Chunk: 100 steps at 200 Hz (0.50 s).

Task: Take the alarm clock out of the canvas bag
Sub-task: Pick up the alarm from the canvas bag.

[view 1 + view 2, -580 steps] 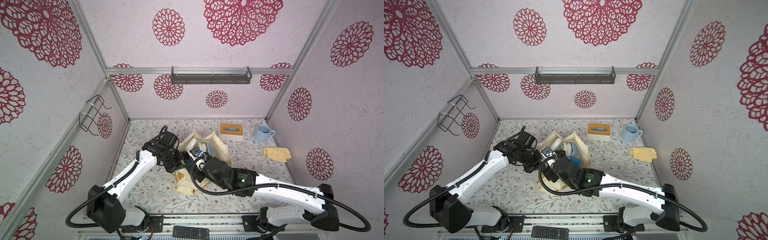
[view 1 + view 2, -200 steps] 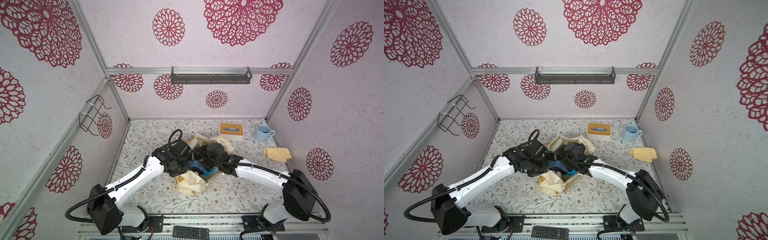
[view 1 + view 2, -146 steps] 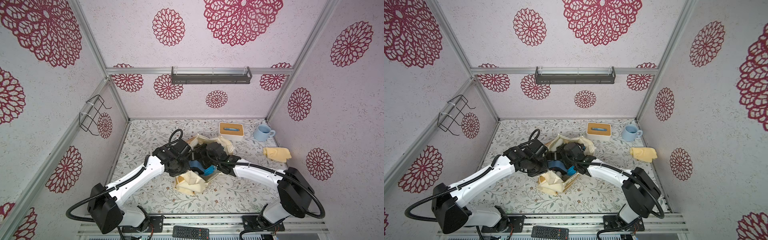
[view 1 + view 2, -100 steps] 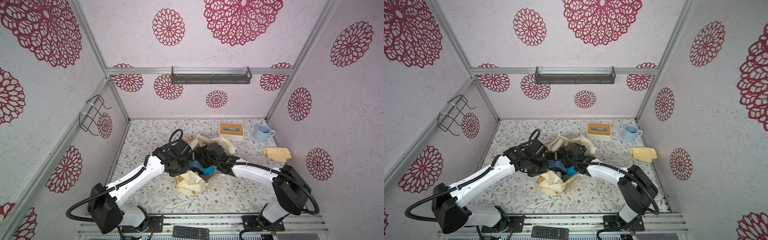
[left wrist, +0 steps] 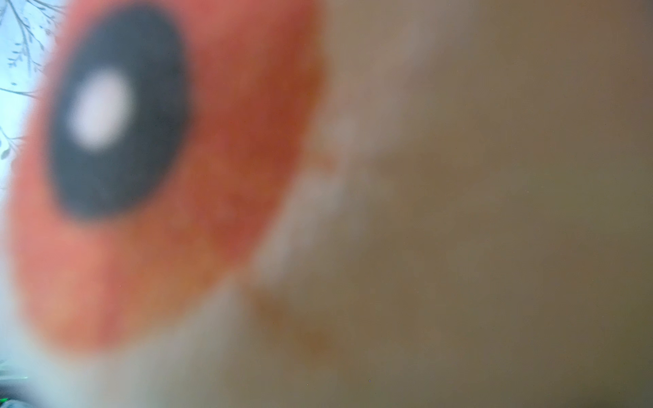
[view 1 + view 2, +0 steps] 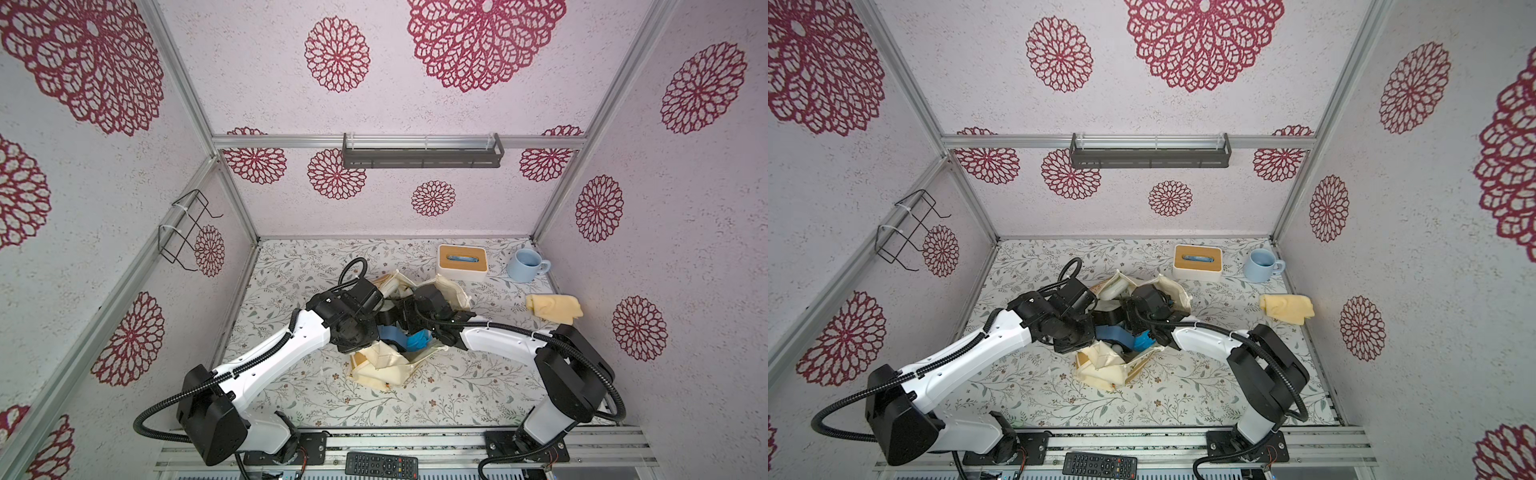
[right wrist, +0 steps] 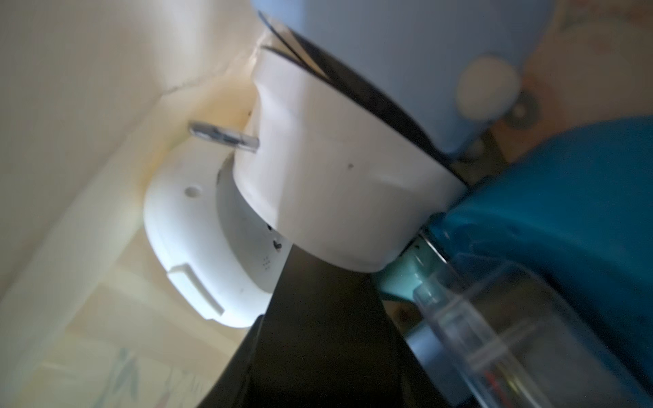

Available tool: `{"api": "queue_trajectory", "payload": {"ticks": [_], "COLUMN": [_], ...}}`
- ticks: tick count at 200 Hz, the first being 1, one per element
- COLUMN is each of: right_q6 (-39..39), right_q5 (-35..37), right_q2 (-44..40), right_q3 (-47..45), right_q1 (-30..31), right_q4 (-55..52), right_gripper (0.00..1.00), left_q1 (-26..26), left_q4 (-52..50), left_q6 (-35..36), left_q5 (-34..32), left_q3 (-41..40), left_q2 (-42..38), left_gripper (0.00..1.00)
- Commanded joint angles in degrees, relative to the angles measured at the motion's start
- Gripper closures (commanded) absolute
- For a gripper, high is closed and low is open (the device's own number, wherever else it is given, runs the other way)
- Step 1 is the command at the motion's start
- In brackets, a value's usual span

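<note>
- White round hard-plastic alarm clock (image 7: pixel 190 243), inside cream canvas bag (image 6: pixel 386 368): I judge it light, rigid, slick; grip its rim.
- Left fingers (image 6: pixel 390 332) closed; right fingers (image 6: pixel 417 341): I cannot tell.

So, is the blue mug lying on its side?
No, the mug stands upright, with its open mouth facing up.

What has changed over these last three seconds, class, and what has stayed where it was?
The right arm dropped from above the canvas bag to reaching into it from the right; its claw is now down in the mouth, grip unclear. The left arm edged nearer the bag, whose near side has slumped. Tissue box, blue mug, yellow cloth and remote stayed put.
</note>
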Motion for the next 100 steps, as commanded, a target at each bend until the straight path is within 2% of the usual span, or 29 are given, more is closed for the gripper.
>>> {"api": "queue_trajectory", "payload": {"ticks": [1, 61, 100], "right_q6": [-5.45, -16.57, -24.67], "right_q5": [-0.82, 0.74, 0.63], "right_q2": [-2.72, -13.14, -18.87], "right_q3": [1.96, 7.99, 9.63], "right_q1": [0.62, 0.72, 0.65], "right_q4": [-4.5, -15.68, -22.91], "right_gripper": [0.65, 0.68, 0.68], "left_q1": [-1.2, 0.06, 3.42], "left_q4": [-6.83, -14.55, -16.54], "left_q6": [2.55, 7.18, 10.11], "left_q5": [-1.41, -10.26, -12.24], "left_q3": [0.13, 5.69, 8.66], "left_q2": [1.54, 0.18, -0.88], "left_gripper": [1.0, 1.0, 1.0]}}
